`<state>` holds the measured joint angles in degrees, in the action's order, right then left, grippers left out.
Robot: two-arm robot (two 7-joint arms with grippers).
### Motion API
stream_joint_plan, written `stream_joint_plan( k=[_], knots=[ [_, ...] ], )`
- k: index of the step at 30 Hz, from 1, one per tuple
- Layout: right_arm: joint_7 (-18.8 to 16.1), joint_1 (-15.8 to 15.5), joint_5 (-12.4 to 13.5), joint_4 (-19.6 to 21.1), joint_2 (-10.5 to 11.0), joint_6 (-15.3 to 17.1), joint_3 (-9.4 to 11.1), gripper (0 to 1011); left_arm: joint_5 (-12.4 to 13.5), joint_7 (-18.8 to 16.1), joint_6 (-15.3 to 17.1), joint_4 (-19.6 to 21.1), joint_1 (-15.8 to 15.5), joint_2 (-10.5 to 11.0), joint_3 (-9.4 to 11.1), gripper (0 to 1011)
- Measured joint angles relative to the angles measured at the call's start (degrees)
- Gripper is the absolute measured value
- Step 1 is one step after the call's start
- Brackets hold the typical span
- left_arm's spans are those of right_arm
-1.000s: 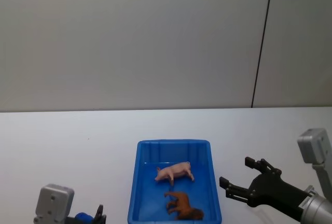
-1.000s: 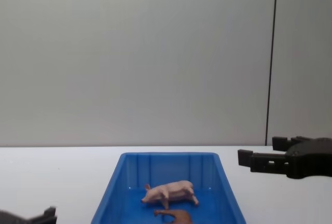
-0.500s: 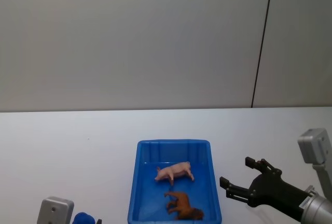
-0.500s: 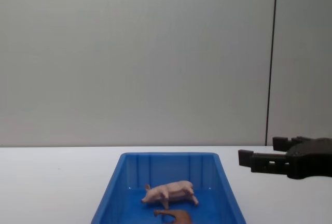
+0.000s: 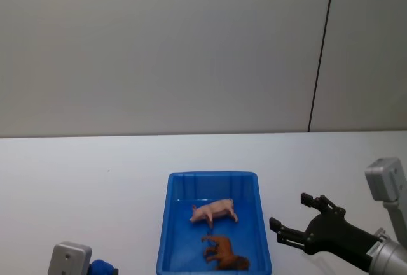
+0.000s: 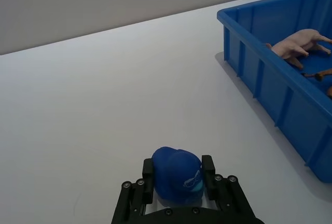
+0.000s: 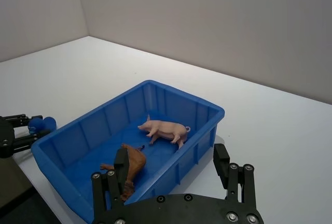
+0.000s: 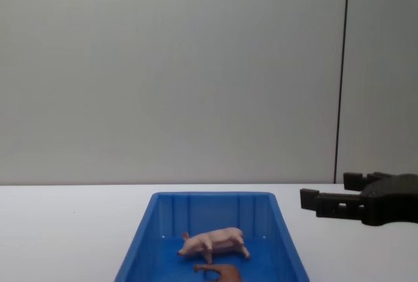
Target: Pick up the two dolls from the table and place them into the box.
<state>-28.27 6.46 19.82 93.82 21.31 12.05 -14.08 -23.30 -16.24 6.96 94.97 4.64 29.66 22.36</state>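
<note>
Both dolls lie inside the blue box (image 5: 213,176): the pink pig (image 5: 214,211) toward the far end, the brown animal (image 5: 224,253) nearer me. The chest view shows the pig (image 8: 212,241) and the box (image 8: 212,195) side-on. My right gripper (image 5: 289,211) hovers open just right of the box above the table (image 5: 95,173), nothing between its fingers. From its wrist camera, the right gripper (image 7: 171,159) looks down on the pig (image 7: 163,129) and the brown animal (image 7: 129,167). My left gripper (image 6: 178,168) is low at the near left, closing on a small blue rounded object (image 6: 176,180).
The white table (image 6: 104,89) stretches wide left of the box (image 6: 275,73) and behind it to a plain grey wall. A dark vertical seam (image 5: 321,52) runs down the wall at the right. The left gripper (image 7: 21,129) sits off the box's near-left corner.
My left arm has moved down, its fingers leaving the head and chest views. The right gripper, the box and both dolls have stayed put.
</note>
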Motion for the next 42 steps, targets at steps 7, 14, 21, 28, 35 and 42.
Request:
stream_joint_plan(
  k=[7,14,21,28,35,42],
  knots=[
    [0.0,0.0,0.0,0.0,0.0,0.0,0.0,1001,0.5,0.8,-0.7,-0.4,-0.7,-0.3,-0.7,494],
    [0.0,0.0,0.0,0.0,0.0,0.0,0.0,1001,2.1,2.1,-1.6,0.6,-2.0,-0.5,-1.6,447],
    [0.0,0.0,0.0,0.0,0.0,0.0,0.0,1001,4.8,4.8,-2.5,1.4,-4.4,-1.7,-2.0,394],
    [0.0,0.0,0.0,0.0,0.0,0.0,0.0,1001,7.7,8.7,-3.4,1.5,-7.4,-3.9,-1.8,363],
    [0.0,0.0,0.0,0.0,0.0,0.0,0.0,1001,10.4,14.0,-4.5,0.3,-10.9,-6.9,-0.9,447],
    [0.0,0.0,0.0,0.0,0.0,0.0,0.0,1001,12.6,19.2,-5.4,-1.6,-14.1,-10.1,0.3,677]
  ],
)
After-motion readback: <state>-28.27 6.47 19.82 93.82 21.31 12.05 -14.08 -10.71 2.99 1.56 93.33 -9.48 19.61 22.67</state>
